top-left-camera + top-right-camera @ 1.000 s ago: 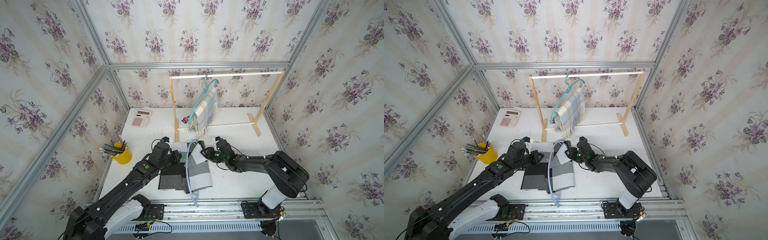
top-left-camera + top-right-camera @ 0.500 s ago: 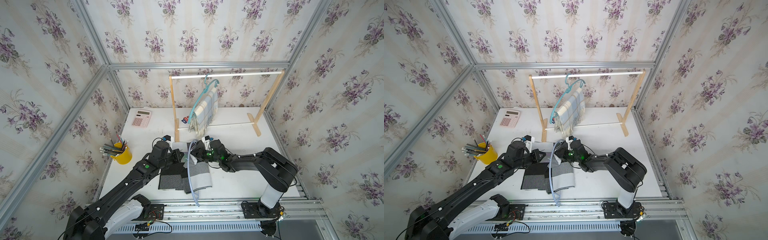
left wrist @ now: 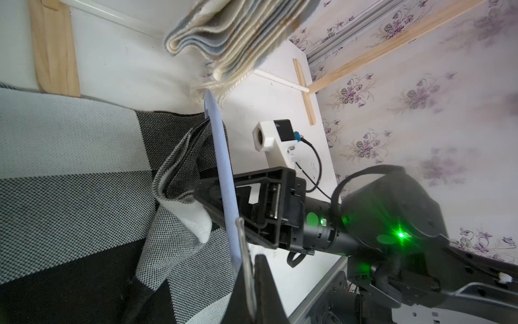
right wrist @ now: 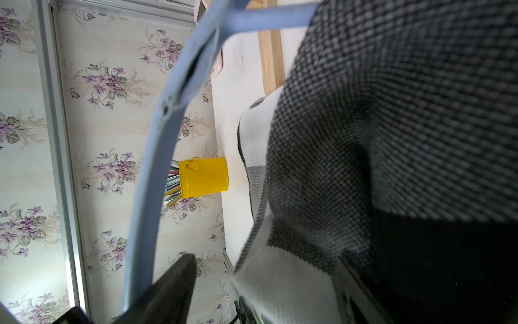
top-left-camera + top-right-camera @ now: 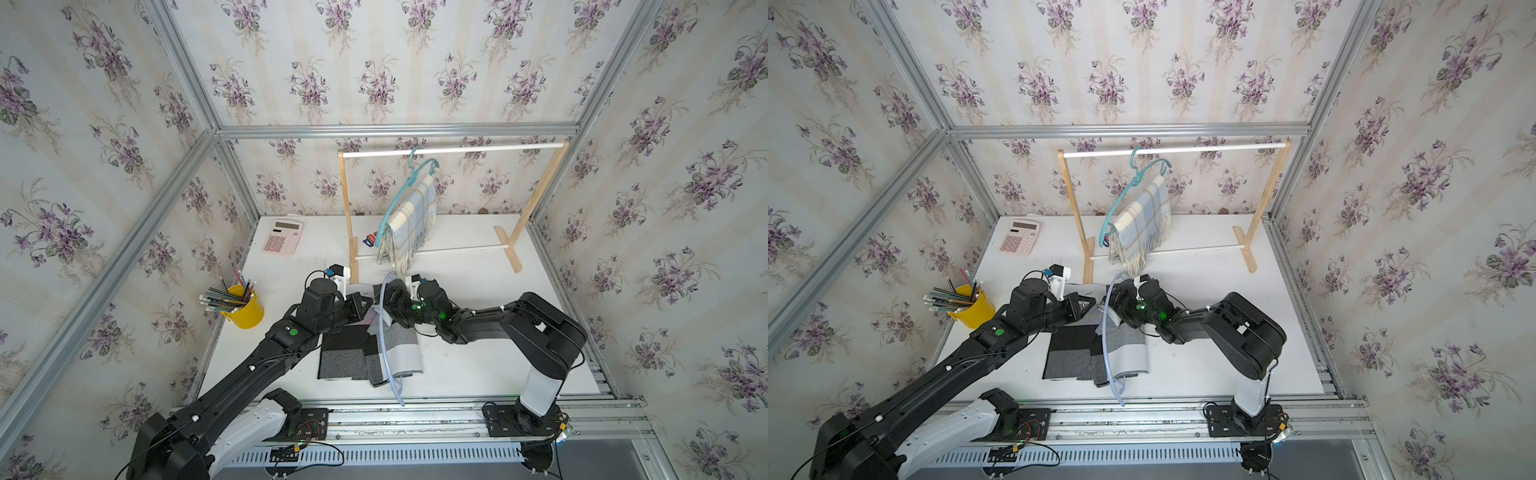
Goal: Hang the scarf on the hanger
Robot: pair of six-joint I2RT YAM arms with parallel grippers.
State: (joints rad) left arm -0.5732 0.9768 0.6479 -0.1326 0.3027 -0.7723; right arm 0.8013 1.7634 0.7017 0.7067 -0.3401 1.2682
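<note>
In both top views the grey, black and white scarf (image 5: 345, 357) (image 5: 1067, 357) lies folded on the near middle of the white table (image 5: 478, 365). A pale blue hanger (image 5: 383, 340) (image 5: 1104, 349) stands on edge across it, so cloth shows to its left and to its right. The left gripper (image 5: 361, 305) and right gripper (image 5: 390, 307) meet at the hanger's far end, just near of the wooden rack (image 5: 453, 150), where a plaid scarf on a teal hanger (image 5: 411, 220) hangs. In the left wrist view the left gripper (image 3: 249, 294) is clenched on the hanger (image 3: 224, 174), while the right gripper (image 3: 201, 207) sits against a raised fold of scarf (image 3: 182, 179), its jaws apart. In the right wrist view the hanger's arm (image 4: 157, 174) curves past one dark finger (image 4: 168, 286) and the scarf (image 4: 364, 140) fills the space beside it, slack, so I judge that pincer released. This looks like the threading step: the scarf is drawn through the hanger but not yet draped evenly. Next, I think, the right arm must regrip the cloth and pull it across the bar before any lift to the rail.
</note>
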